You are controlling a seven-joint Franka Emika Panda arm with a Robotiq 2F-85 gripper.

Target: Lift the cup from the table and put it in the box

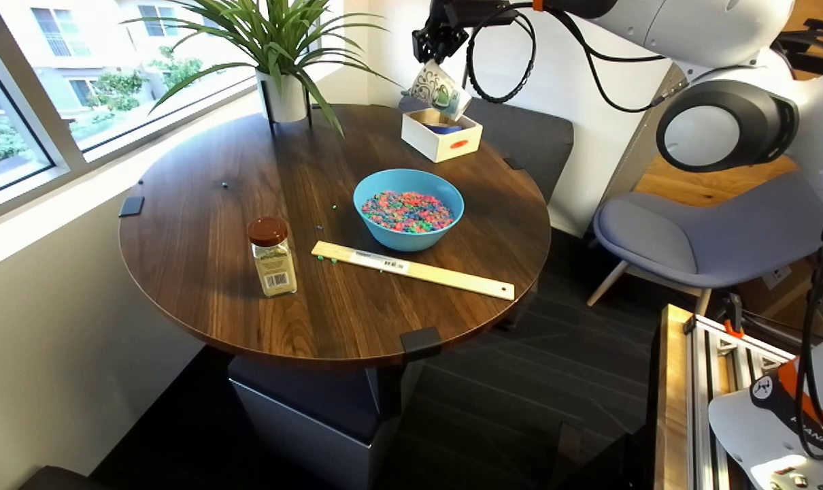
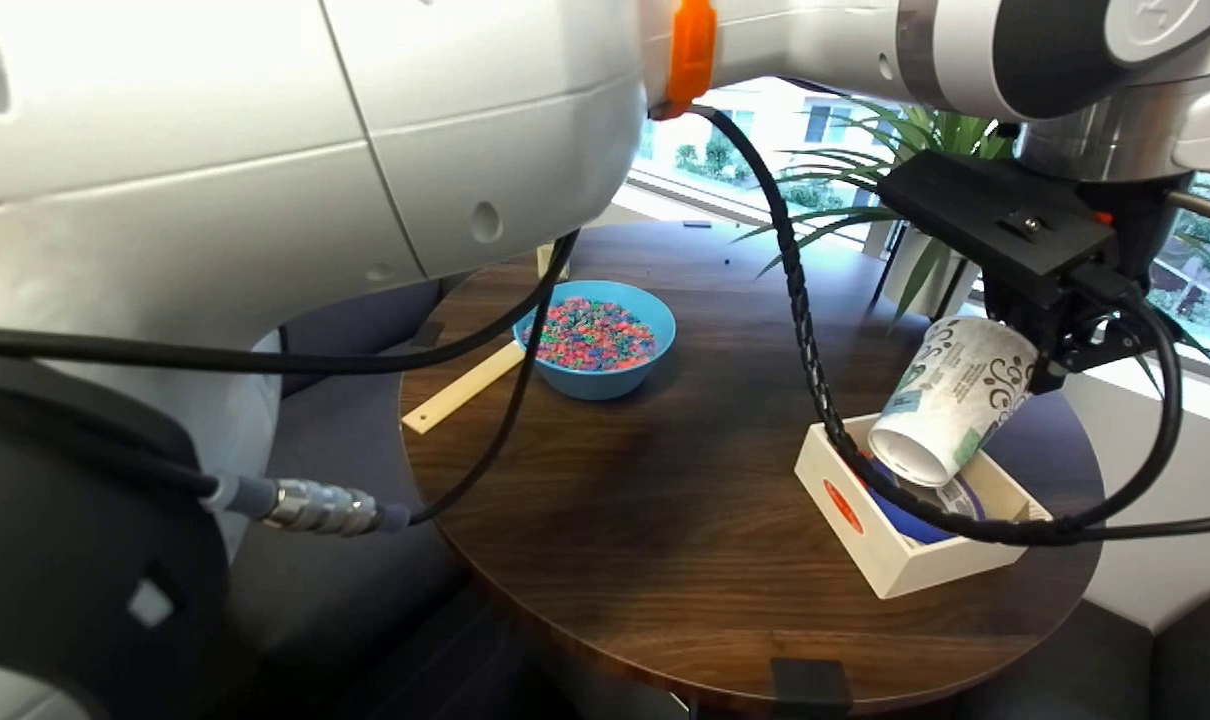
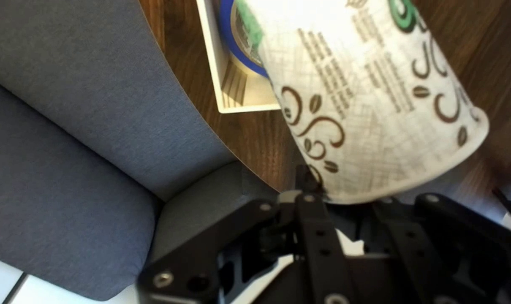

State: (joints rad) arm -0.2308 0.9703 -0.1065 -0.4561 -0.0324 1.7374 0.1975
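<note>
Over the box (image 1: 422, 137) hangs the cup (image 2: 955, 395), tilted: placing looks next

Big round table (image 1: 330, 313) first, spreading under the box and far past it. A potted plant (image 1: 275, 51) stands apart from the box, leaves splayed wide. A blue bowl (image 1: 411, 240), also apart from the box.

Now the gripper (image 3: 348, 207), above the box! Its jaws look closed on the cup's upper end, though the contact itself is partly hidden. And the cup? Off the table, slanting, its lower end aimed down at the box's opening. It's paper, so I'd call it light, springy and easily crushed; squeeze hard and that wall likely buckles. The printed side slopes, so a narrow pinch might let it swivel. Best hold, to my mind: at what looks like the rolled rim, up by the jaws, where the paper should be stiffest.

One snag: a blue-edged roll (image 3: 234, 46), maybe tape, lies inside the box, below the cup. Whether they touch, I can't tell.
</note>
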